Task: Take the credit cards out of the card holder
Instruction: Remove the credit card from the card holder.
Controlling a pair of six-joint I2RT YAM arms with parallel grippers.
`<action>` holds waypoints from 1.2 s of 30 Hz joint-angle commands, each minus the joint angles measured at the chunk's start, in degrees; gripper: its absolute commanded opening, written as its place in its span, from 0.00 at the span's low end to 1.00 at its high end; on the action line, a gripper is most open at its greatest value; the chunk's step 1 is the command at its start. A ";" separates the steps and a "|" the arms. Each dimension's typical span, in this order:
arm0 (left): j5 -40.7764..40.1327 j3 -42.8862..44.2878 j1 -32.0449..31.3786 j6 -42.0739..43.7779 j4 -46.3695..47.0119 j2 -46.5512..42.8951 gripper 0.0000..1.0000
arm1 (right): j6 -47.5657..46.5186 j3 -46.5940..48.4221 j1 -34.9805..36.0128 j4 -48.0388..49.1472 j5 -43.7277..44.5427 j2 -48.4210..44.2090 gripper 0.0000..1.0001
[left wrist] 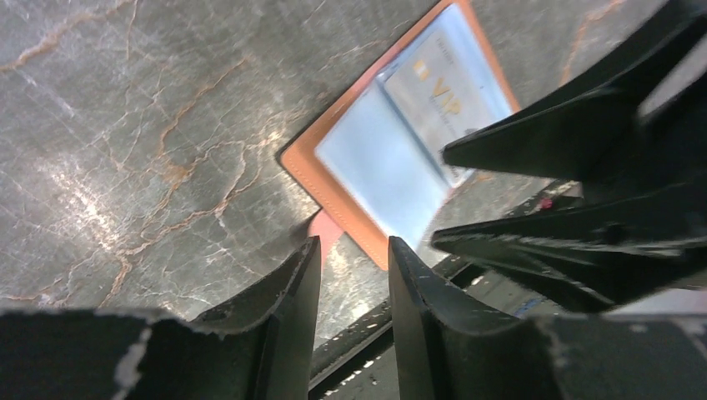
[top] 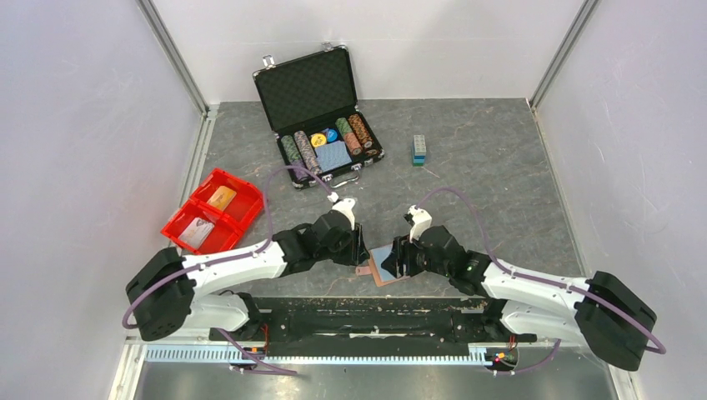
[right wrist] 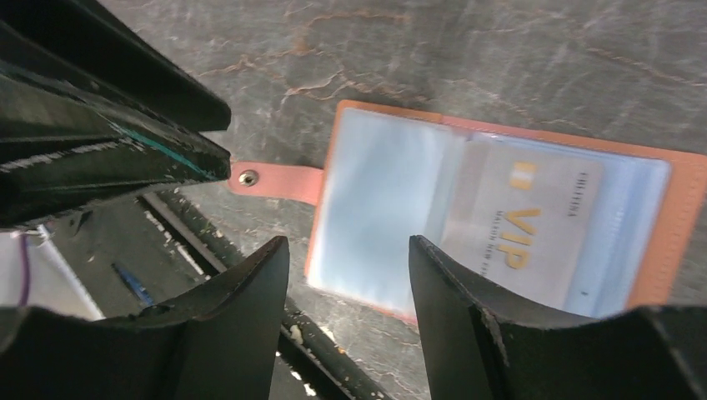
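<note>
The brown card holder lies open and flat near the table's front edge, its light-blue lining up. A pale card printed "VIP" sits in its right-hand pocket, and it also shows in the left wrist view. The closing tab sticks out to the left. My left gripper is open and empty just left of the holder. My right gripper is open and empty, hovering over the holder's right part. An orange-yellow card and a pale card lie in the red bin.
The open black poker-chip case stands at the back centre. A small blue-green block lies to its right. The red bin is at the left. The table's front edge and black rail run just under the holder.
</note>
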 commanded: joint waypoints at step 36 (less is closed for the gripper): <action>6.99 -1.35 -1.56 -13.95 34.14 19.30 0.41 | -16.01 4.00 -13.67 -10.23 5.69 1.91 0.55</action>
